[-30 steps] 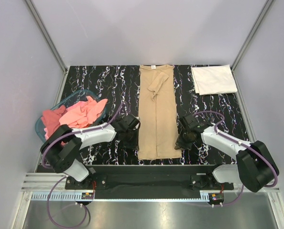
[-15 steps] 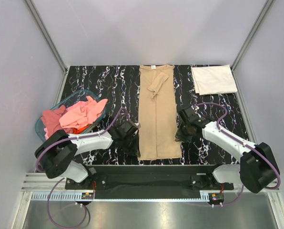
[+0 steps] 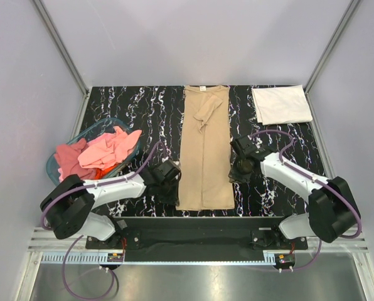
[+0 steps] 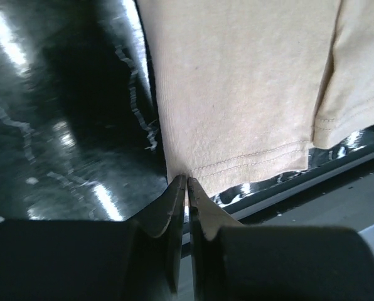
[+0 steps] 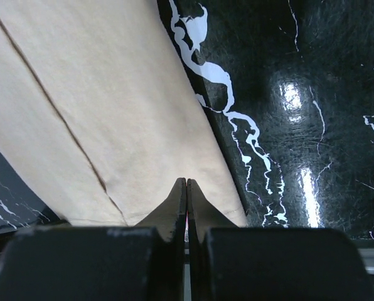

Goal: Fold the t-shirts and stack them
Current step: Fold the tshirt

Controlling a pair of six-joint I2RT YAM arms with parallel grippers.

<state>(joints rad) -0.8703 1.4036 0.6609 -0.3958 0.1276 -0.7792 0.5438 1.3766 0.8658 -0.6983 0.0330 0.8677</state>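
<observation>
The tan t-shirt (image 3: 204, 157) is laid mid-table (image 3: 130, 113) as 1 long narrow strip. Its long axis runs near to far, with the collar pointed at the far edge and the hem nearest the arms. The hem's left corner is pinched between the almost closed fingers of the left end effector (image 4: 187, 180). The right end effector (image 5: 186, 183) is fully closed but empty above the cloth's right edge near the hem. Only one thin bite is held, so a corner could be lost on lifting, and unequal pulls would skew the fold.
</observation>
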